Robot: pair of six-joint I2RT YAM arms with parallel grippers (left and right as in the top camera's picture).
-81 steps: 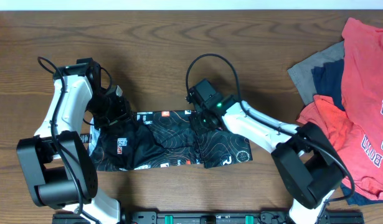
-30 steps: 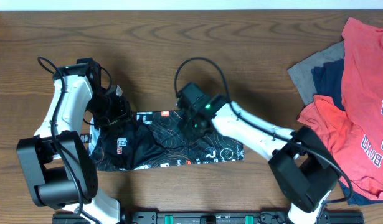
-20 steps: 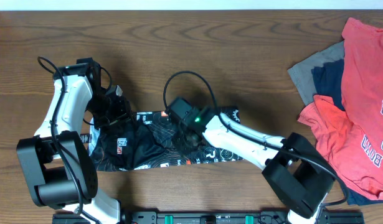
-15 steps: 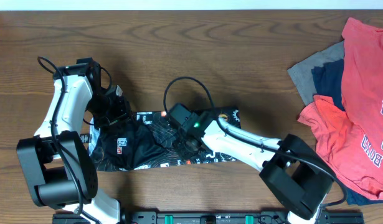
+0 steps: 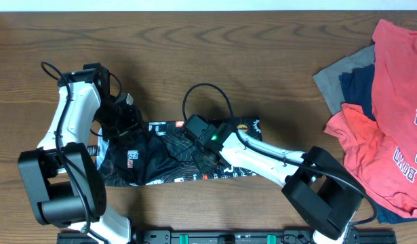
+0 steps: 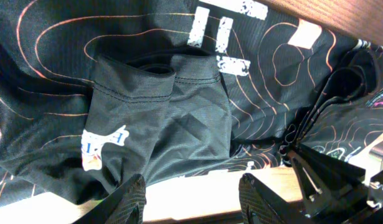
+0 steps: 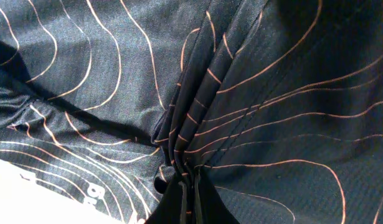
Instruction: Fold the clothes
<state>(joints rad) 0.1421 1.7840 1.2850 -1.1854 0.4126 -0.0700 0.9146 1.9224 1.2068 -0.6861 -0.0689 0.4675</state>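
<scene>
Bunching jersey (image 7: 116,81) in right end effector (image 7: 187,179)

Lab: robot arms (image 5: 262,152) on wooden table (image 5: 194,41)

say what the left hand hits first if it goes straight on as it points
Most likely the black jersey: the left hand, open, points at its folded sleeve right ahead. The depth of the gap is unclear.

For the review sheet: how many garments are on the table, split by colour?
black jersey: 1
red T-shirts: 2
grey garment: 1
navy garment: 1
Total: 5 garments in view; the pile on the right may hide more.
</scene>
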